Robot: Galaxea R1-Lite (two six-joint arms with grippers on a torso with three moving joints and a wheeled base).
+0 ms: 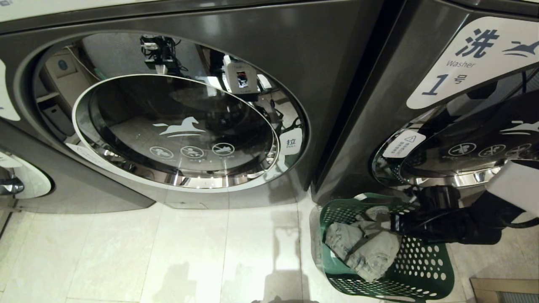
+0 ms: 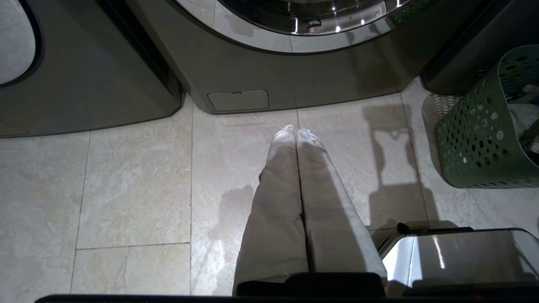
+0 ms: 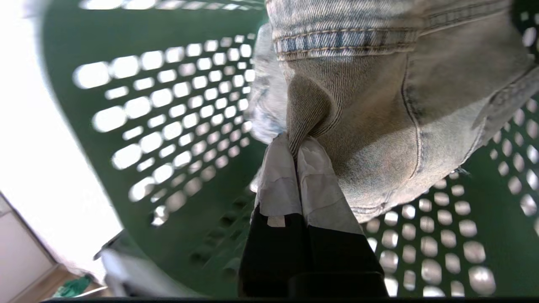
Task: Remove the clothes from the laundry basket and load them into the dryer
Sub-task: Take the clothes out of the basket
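Mostly pale floor tiles (image 2: 134, 176) fronting three dark grey machines, doors closed. Green laundry basket (image 1: 421, 269) sits on the floor by the right-hand washer (image 1: 463, 84). Right gripper (image 3: 297, 145) is inside it, clamped on a fold of denim clothes (image 3: 379, 126); only the right wrist view shows the pinch. Left gripper (image 2: 296, 131) is pressed closed above bare tile. Dryer: probably not in frame.

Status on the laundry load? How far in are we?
Early. Done: the right claw is shut on a fold of the denim clothes inside the green laundry basket. In hand: that pinch, clothes not yet out of the basket. Left: carrying them to the dryer; the machine doors in the head view look closed. The left claw hangs shut over the floor, holding nothing.
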